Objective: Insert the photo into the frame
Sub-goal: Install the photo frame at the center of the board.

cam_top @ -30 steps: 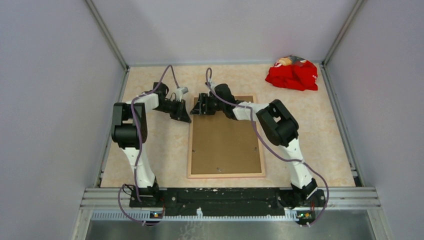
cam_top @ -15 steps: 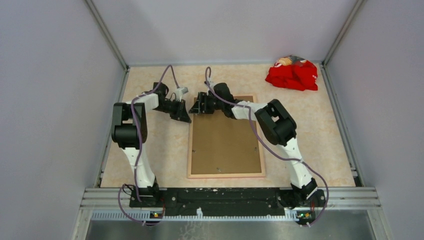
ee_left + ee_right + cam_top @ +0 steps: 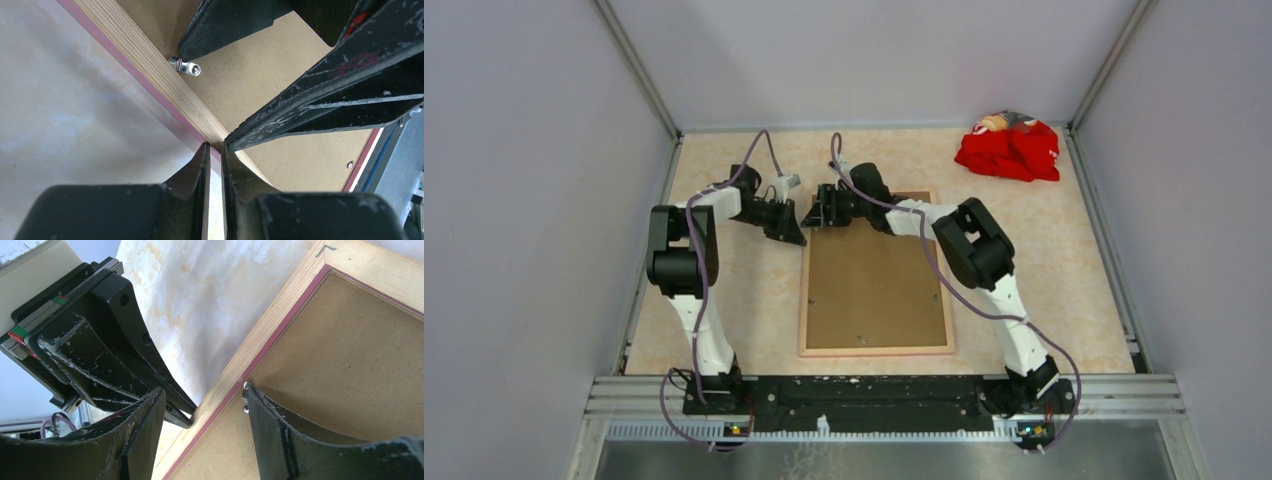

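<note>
1. Slightly leftward, the right gripper (image 3: 205, 400) has been shifted, fingers spread wide astride the left rail of the face-down, thin pink-and-pale-wood rectangular frame (image 3: 874, 350).
2. The left gripper (image 3: 214, 150) is held nearly closed, pinching the rail's edge, beside it.
3. The photo is unseen, presumably under the plain brown backing board (image 3: 874, 280); fastening is judged left.

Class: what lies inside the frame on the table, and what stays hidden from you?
A plain brown backing board fills the frame, which lies back up. A small metal tab sits at one rail. Whatever is beneath the board, the photo included, is covered.
</note>
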